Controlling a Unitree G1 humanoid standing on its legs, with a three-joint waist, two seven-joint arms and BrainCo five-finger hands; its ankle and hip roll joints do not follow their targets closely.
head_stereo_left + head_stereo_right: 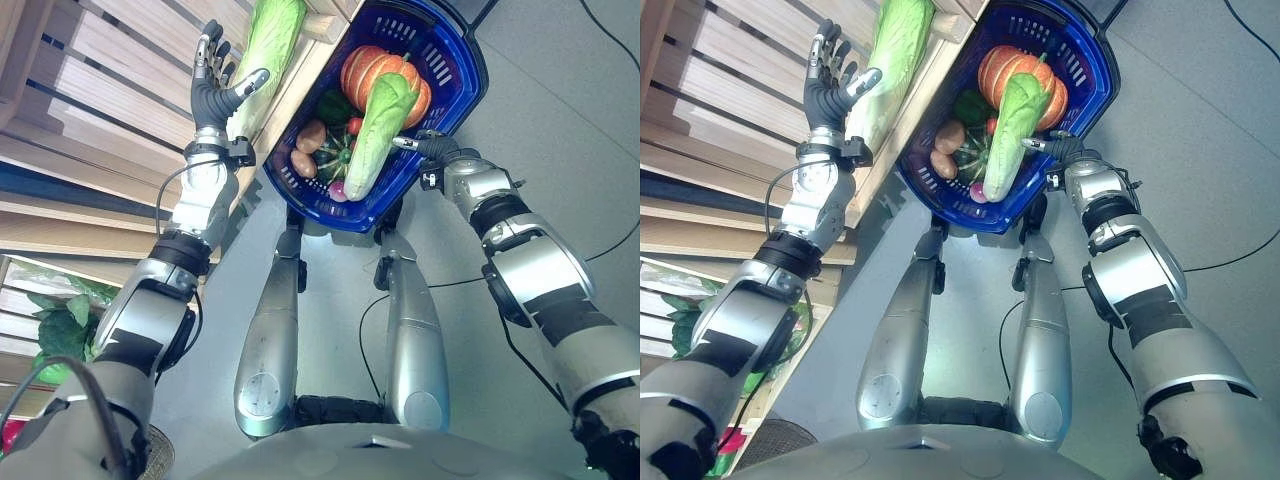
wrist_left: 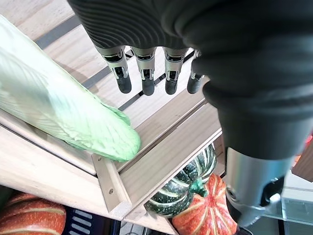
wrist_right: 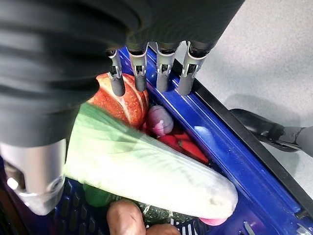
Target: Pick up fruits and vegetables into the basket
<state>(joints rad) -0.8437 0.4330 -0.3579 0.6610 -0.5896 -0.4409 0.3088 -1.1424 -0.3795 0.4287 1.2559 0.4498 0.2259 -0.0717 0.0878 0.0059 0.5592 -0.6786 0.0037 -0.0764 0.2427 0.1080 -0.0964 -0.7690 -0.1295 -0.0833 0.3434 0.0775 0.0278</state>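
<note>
Lying on shelf (image 1: 120, 70), cabbage (image 1: 268, 50) just beside open left robot hand (image 1: 215, 85).

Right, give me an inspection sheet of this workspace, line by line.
Surface: slatted pale wooden shelf at the robot's left; grey floor below.
Job's things: blue plastic basket holds an orange pumpkin, a long pale green cabbage leaning across the load, a dark green striped squash, brown potatoes and small red pieces. A second long green cabbage lies on the shelf.
Clutter: leafy greens on a lower shelf.
Hands: left hand open beside the shelf cabbage, not gripping it; right hand open at the basket's rim, over the load.
Cables: black ones lying across the floor.
Surroundings: more striped and orange squashes under the shelf.
</note>
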